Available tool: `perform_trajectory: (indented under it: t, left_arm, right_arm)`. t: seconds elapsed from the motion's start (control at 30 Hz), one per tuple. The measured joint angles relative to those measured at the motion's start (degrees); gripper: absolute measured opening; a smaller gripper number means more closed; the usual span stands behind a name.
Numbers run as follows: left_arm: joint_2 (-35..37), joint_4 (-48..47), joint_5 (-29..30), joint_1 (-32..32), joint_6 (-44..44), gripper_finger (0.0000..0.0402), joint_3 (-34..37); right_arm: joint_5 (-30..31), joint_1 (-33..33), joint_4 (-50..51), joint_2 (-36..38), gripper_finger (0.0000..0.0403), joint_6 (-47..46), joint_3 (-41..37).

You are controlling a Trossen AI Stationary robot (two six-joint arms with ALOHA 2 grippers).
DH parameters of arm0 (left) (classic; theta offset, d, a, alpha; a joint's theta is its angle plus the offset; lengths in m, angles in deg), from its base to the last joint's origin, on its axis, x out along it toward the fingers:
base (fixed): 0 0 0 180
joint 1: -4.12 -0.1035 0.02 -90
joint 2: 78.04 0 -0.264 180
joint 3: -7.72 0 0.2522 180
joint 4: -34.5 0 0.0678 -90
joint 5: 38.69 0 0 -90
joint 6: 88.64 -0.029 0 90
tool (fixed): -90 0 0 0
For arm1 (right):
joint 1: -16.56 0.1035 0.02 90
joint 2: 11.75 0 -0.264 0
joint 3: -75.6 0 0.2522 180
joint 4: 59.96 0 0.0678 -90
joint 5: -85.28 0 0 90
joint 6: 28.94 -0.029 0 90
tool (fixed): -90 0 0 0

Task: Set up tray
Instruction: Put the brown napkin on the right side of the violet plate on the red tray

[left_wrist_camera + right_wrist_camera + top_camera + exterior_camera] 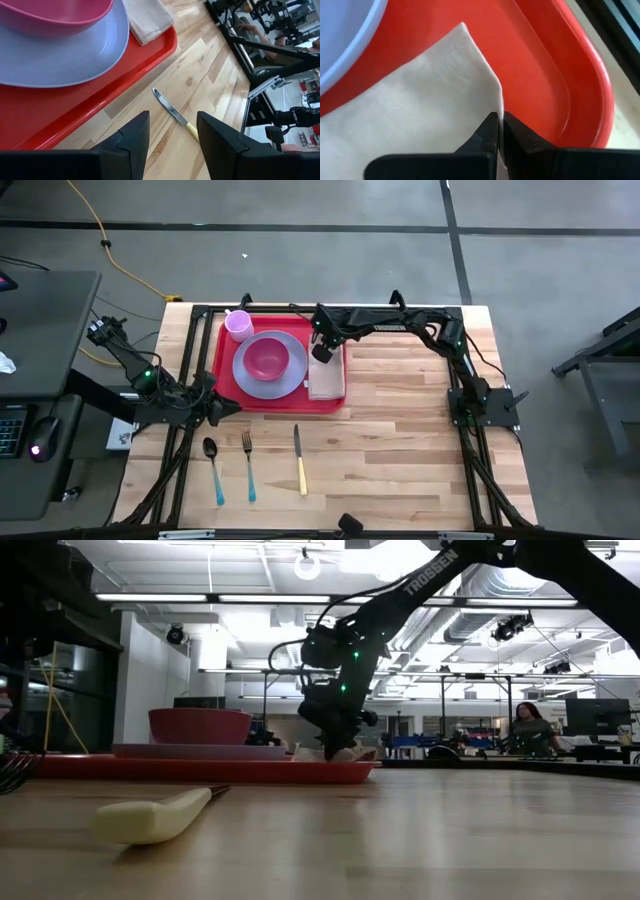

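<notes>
The red tray (225, 375) lies at the table's far middle and carries a lavender plate (290, 385), a pink bowl (265, 358) on that plate, a lavender cup (238, 325) and a beige napkin (328, 380) along its right side. My right gripper (322, 352) stands over the napkin's far end, shut on it; the low view shows this gripper (335, 745) down at the napkin (350, 753). My left gripper (225, 408) waits open by the tray's near left corner. The spoon (212, 468), fork (248, 465) and knife (300, 462) lie on the wood near the table's near edge. My right gripper (501, 131) pinches an edge of the napkin (497, 102) near its far end between the two fingers (489, 134), coming from above and pointing down. One layer or several, I cannot tell. The rest of the napkin (410, 105) lies flat on the tray (540, 65).
In the left wrist view the open left gripper (172, 135) frames the knife (170, 110) beyond the tray's rim (125, 85). Black frame bars run along the table's edges. Bare wood stretches right of the tray. A person sits in the room far behind.
</notes>
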Motion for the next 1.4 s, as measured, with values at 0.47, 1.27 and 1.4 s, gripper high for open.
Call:
perform_trajectory:
  t: [0.47, 1.27, 1.4]
  left_arm:
    - [0.00, -0.52, -1.51, 0.00, 0.00, 0.0193, 0.00]
    - [-0.04, -2.11, 0.88, 0.00, -9.18, 0.0193, 0.00]
    - [-0.04, -3.43, 1.18, -0.01, -9.07, 0.0193, 0.02]
  right_arm:
    - [1.73, 0.95, -0.19, 0.00, 0.0000, -7.53, 0.00]
    - [3.18, 0.59, -0.22, 0.00, 0.0000, -9.61, -0.02]
    - [3.16, 0.59, -0.72, 0.00, 0.0001, -9.52, -0.02]
